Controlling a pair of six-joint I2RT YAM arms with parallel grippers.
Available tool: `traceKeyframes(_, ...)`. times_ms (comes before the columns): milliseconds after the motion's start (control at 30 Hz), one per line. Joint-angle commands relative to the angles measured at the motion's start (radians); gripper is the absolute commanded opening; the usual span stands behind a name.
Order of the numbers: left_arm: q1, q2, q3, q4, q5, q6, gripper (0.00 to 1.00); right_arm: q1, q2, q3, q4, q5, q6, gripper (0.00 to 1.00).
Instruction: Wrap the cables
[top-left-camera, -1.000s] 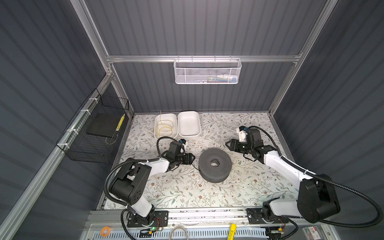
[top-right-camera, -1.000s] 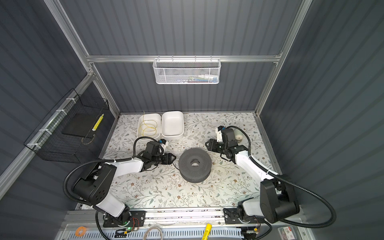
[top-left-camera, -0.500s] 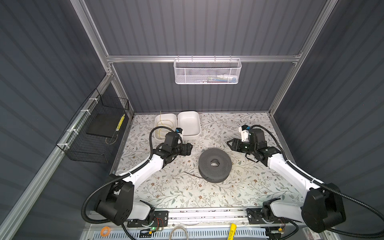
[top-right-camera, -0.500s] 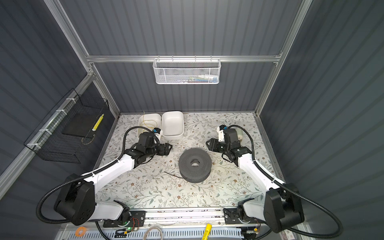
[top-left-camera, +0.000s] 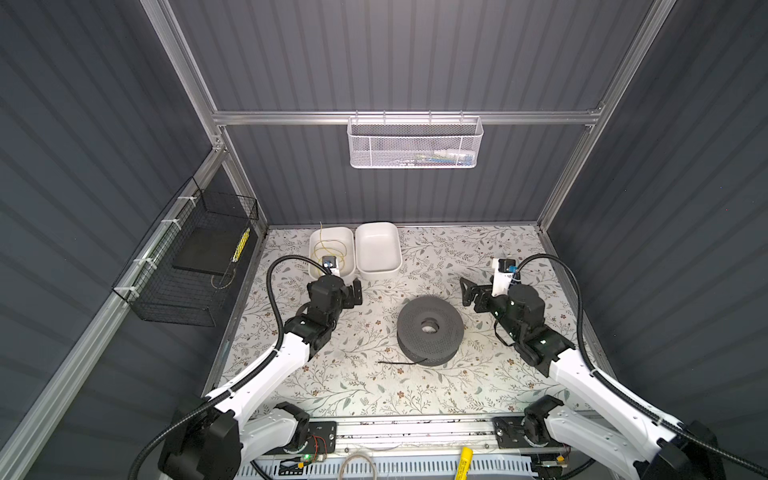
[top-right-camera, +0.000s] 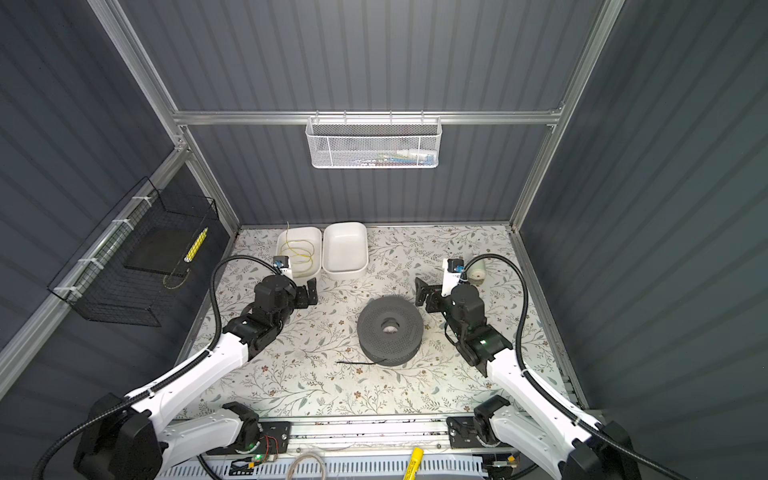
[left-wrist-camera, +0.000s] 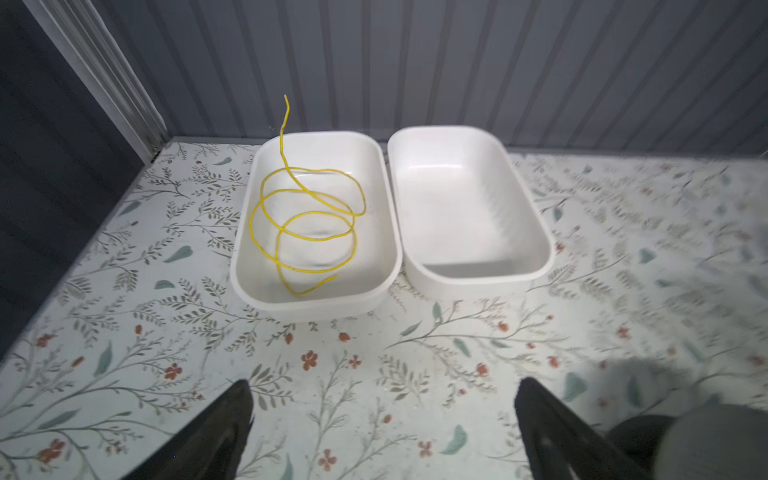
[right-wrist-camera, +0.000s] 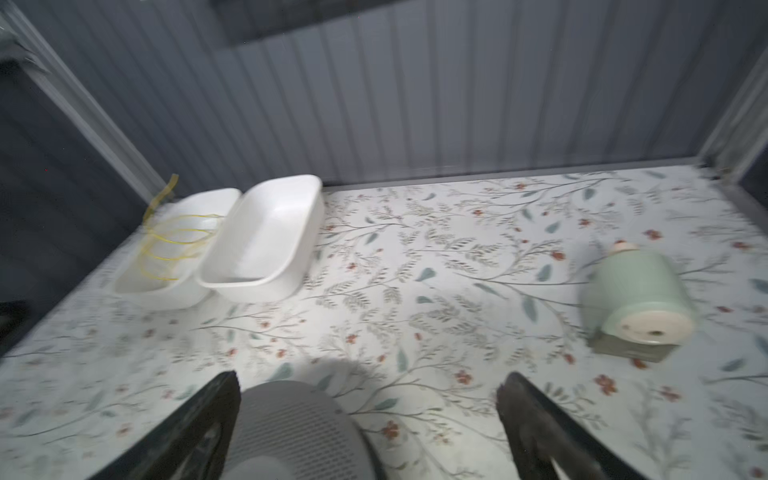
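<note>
Left end effector (left-wrist-camera: 384, 386) and right end effector (right-wrist-camera: 370, 376), both wide-jawed and empty.

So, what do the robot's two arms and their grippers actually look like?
Both arms match: the left arm and right arm have glossy white link shells with bulky black joints. A ribbed black hose runs along each. The left gripper and right gripper are black, with two flat tapering fingers. A white camera mount with a blue spot sits at each wrist.
</note>
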Motion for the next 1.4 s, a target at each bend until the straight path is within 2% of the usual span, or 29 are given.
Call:
traceKeyframes(0,0.003,0.058,-0.019,0.073,-0.134,0.130,1.00,-0.018,0.007,-0.092,0.248,0.105,-0.284,0.99)
traceKeyframes(33,0.008,0.066,-0.046,0.127,-0.132,0.166,1.00,-0.034,0.014,-0.114,0.292,0.104,-0.330,0.99)
traceKeyframes(133,0.017,0.065,-0.135,0.312,-0.103,0.296,1.00,-0.101,0.037,-0.129,0.318,0.101,-0.331,0.99)
traceKeyframes(200,0.024,0.073,-0.201,0.447,-0.160,0.347,0.99,-0.140,0.055,-0.150,0.363,0.079,-0.354,0.99)
traceKeyframes(367,0.168,0.195,-0.355,0.764,-0.106,0.328,0.99,-0.202,0.138,-0.211,0.486,0.006,-0.410,0.99)
traceKeyframes(433,0.230,0.289,-0.413,0.983,0.022,0.294,0.99,-0.244,0.172,-0.236,0.541,-0.029,-0.376,0.99)
traceKeyframes(467,0.235,0.320,-0.422,1.055,0.038,0.304,0.99,-0.267,0.205,-0.247,0.570,-0.038,-0.357,0.99)
traceKeyframes(533,0.255,0.357,-0.394,1.032,0.052,0.309,1.00,-0.326,0.261,-0.277,0.652,-0.075,-0.305,0.99)
traceKeyframes(567,0.284,0.383,-0.382,1.034,0.104,0.299,0.99,-0.348,0.290,-0.290,0.719,-0.108,-0.296,0.99)
traceKeyframes(733,0.372,0.542,-0.350,1.148,0.217,0.248,0.99,-0.379,0.462,-0.327,0.986,-0.101,-0.280,0.99)
traceKeyframes(833,0.390,0.515,-0.283,0.962,0.269,0.246,0.99,-0.404,0.494,-0.330,0.993,-0.090,-0.238,0.99)
traceKeyframes(900,0.391,0.532,-0.233,0.896,0.305,0.267,0.99,-0.404,0.550,-0.321,1.067,-0.066,-0.242,0.99)
traceKeyframes(967,0.400,0.529,-0.216,0.853,0.245,0.226,0.99,-0.406,0.512,-0.288,0.945,-0.038,-0.221,0.99)
traceKeyframes(1133,0.407,0.534,-0.206,0.842,0.240,0.212,0.99,-0.471,0.504,-0.187,0.735,-0.127,-0.162,0.99)
traceKeyframes(1200,0.407,0.533,-0.206,0.843,0.240,0.213,0.99,-0.520,0.505,-0.169,0.702,-0.213,-0.131,0.99)
traceKeyframes(1367,0.407,0.533,-0.207,0.843,0.239,0.213,1.00,-0.523,0.505,-0.167,0.700,-0.219,-0.129,0.99)
